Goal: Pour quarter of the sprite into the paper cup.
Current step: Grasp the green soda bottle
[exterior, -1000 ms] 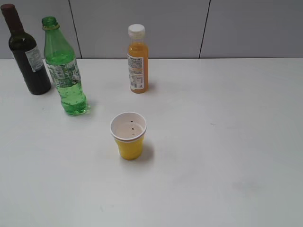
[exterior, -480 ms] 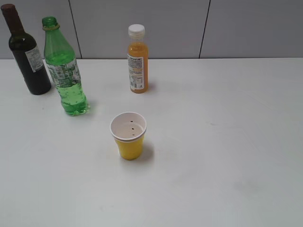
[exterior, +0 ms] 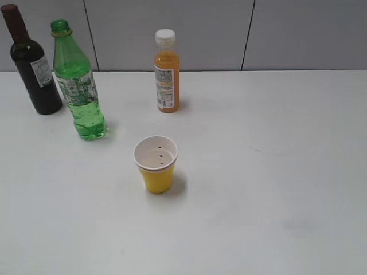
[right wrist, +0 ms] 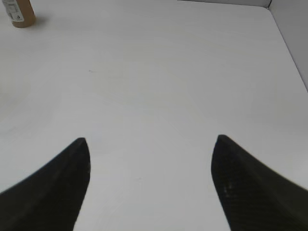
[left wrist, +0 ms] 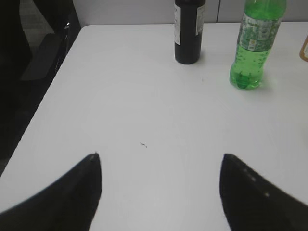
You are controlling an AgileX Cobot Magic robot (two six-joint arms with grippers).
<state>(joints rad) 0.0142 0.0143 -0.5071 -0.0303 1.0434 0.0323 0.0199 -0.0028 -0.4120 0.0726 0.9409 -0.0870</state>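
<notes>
The sprite (exterior: 77,86), a tall green bottle with a green cap, stands upright at the left of the white table; its lower part also shows in the left wrist view (left wrist: 252,48). The paper cup (exterior: 156,164), yellow outside and white inside, stands upright near the middle, in front of the sprite and to its right. My left gripper (left wrist: 160,156) is open and empty over bare table, well short of the sprite. My right gripper (right wrist: 150,139) is open and empty over bare table on the right. Neither gripper shows in the exterior view.
A dark wine bottle (exterior: 31,63) stands just left of and behind the sprite, also in the left wrist view (left wrist: 188,31). An orange juice bottle (exterior: 166,71) with a white cap stands at the back middle. The table's left edge (left wrist: 48,91) and right edge (right wrist: 288,48) show.
</notes>
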